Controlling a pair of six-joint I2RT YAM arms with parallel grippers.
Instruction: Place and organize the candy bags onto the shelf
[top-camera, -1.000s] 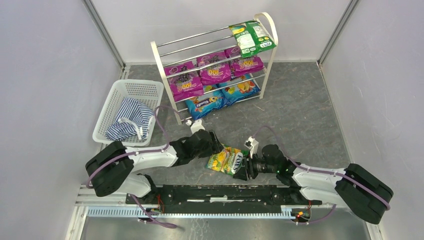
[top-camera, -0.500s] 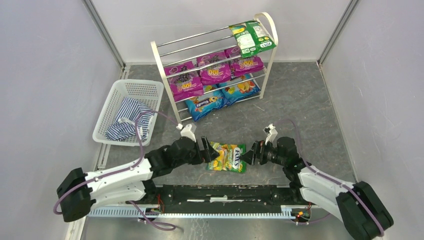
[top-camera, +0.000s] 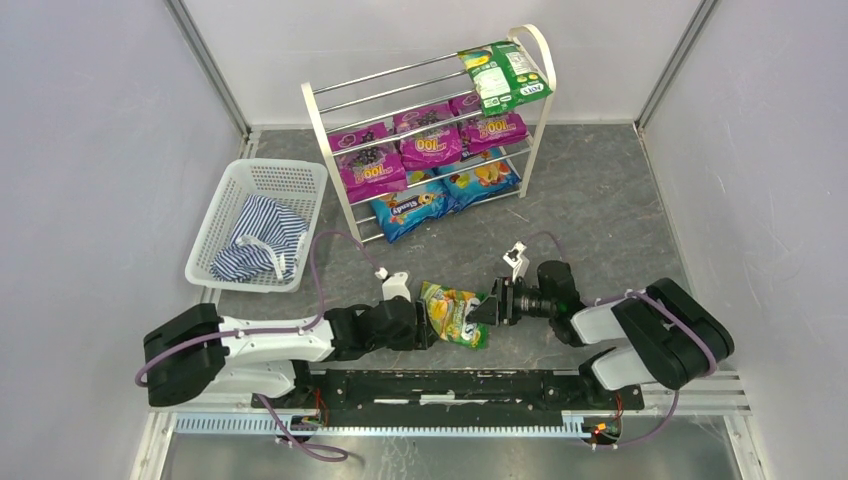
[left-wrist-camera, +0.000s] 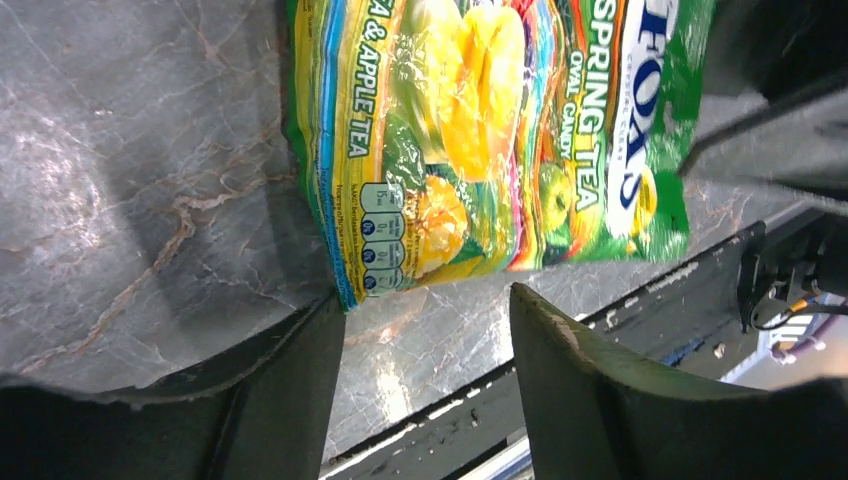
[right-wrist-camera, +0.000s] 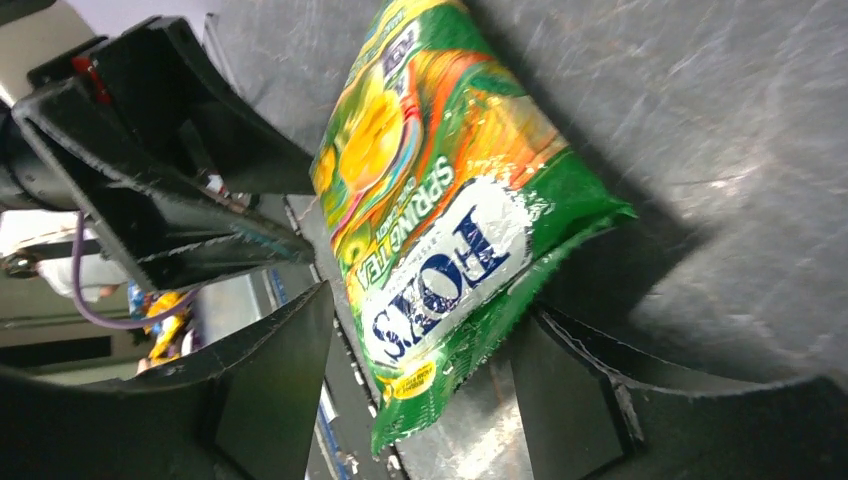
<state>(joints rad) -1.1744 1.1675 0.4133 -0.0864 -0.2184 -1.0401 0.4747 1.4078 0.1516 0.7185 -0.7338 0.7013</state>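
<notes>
Bag (top-camera: 455, 314) looks light, soft and slippery, lying between spread left gripper (top-camera: 425, 325) and spread right gripper (top-camera: 488, 310); best pinched at its flat sealed right edge.

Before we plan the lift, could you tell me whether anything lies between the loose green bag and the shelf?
Nothing visible lies between the FOX'S bag and the shelf. The basket stands off to the left of that path.
</notes>
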